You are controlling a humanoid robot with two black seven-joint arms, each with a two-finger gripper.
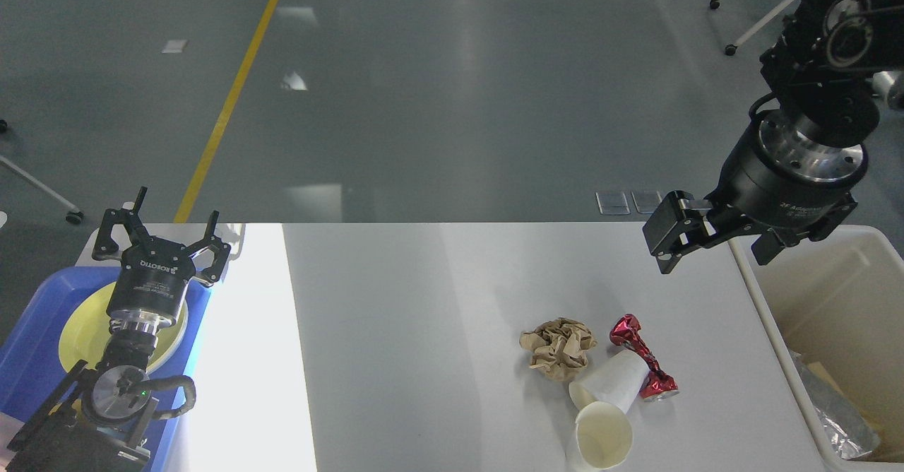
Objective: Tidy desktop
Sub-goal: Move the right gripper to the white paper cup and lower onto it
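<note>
The white desktop (424, 316) carries a cluster of litter at its front right: a crumpled brown paper ball (558, 348), a twisted red foil wrapper (643, 359) and two white paper cups lying on their sides, one (613, 381) touching the wrapper and one (600, 437) at the front edge. My right gripper (717, 249) hangs open and empty above the desktop's far right edge, well above and behind the litter. My left gripper (173, 221) is open and empty over the far left end.
A blue tray (28, 359) with a yellow plate (81, 331) sits under my left arm. A cream bin (833, 295) stands off the right edge, holding crumpled foil (837, 415) and other scraps. Grey floor with a yellow line lies beyond.
</note>
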